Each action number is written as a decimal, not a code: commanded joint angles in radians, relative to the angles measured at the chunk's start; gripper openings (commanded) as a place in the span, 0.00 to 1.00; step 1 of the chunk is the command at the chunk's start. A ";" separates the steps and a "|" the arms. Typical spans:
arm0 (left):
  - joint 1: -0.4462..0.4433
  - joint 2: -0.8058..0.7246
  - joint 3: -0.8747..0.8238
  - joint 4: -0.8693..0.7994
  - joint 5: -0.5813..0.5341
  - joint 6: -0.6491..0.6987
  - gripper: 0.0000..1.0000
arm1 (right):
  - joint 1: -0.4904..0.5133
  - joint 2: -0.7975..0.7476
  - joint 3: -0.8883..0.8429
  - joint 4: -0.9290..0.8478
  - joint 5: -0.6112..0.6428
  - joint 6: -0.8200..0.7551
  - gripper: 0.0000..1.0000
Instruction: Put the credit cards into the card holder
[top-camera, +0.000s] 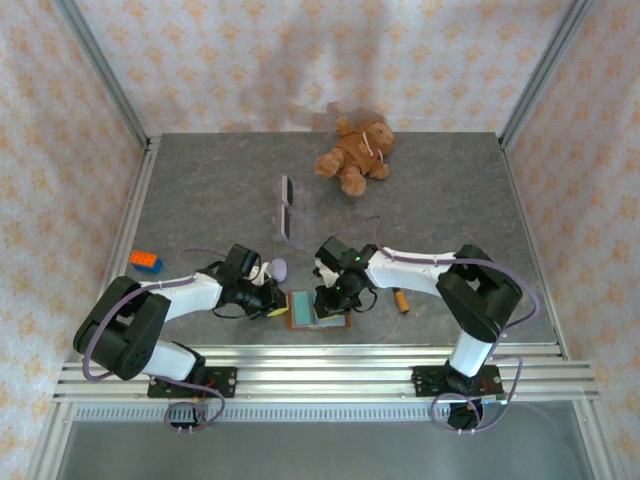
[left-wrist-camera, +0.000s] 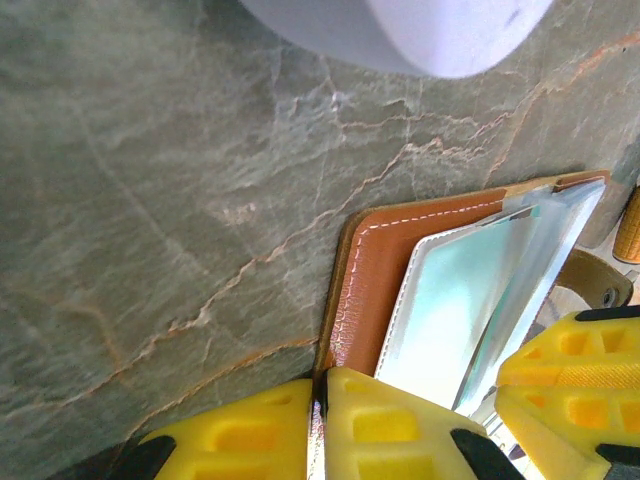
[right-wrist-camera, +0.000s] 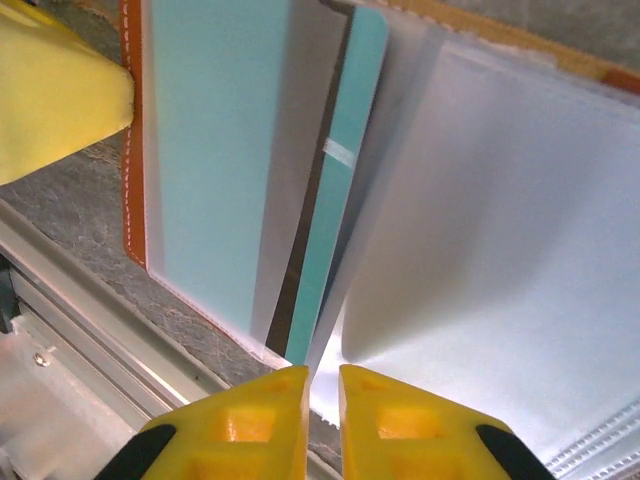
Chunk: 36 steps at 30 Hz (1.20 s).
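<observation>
The card holder (top-camera: 303, 310) lies open near the table's front edge, brown leather outside with clear pockets over pale teal inside. My left gripper (top-camera: 272, 300) (left-wrist-camera: 322, 388) is shut on the leather left edge of the card holder (left-wrist-camera: 372, 285). My right gripper (top-camera: 333, 298) (right-wrist-camera: 323, 378) hangs over the open holder, its jaws closed to a narrow gap with the edge of a clear pocket sheet (right-wrist-camera: 500, 230) between them. A teal credit card (right-wrist-camera: 347, 170) lies in the left clear pocket. Two more credit cards (top-camera: 287, 189) (top-camera: 286, 222) lie farther back on the table.
A brown teddy bear (top-camera: 355, 155) lies at the back. A blue and orange brick (top-camera: 145, 262) sits at the left, a small pale lilac object (top-camera: 280, 268) is behind my left gripper, and a small orange object (top-camera: 402, 300) is right of the holder. The aluminium rail (right-wrist-camera: 90, 330) runs just in front.
</observation>
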 joint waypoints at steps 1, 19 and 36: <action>-0.008 0.059 -0.029 0.039 -0.095 0.012 0.11 | 0.006 -0.047 0.041 -0.032 0.063 0.001 0.15; -0.008 0.044 -0.035 0.039 -0.093 0.012 0.11 | 0.021 0.038 0.040 0.049 0.222 0.086 0.17; -0.008 0.057 -0.051 0.087 -0.084 -0.012 0.11 | 0.058 0.077 0.049 0.107 0.198 0.149 0.12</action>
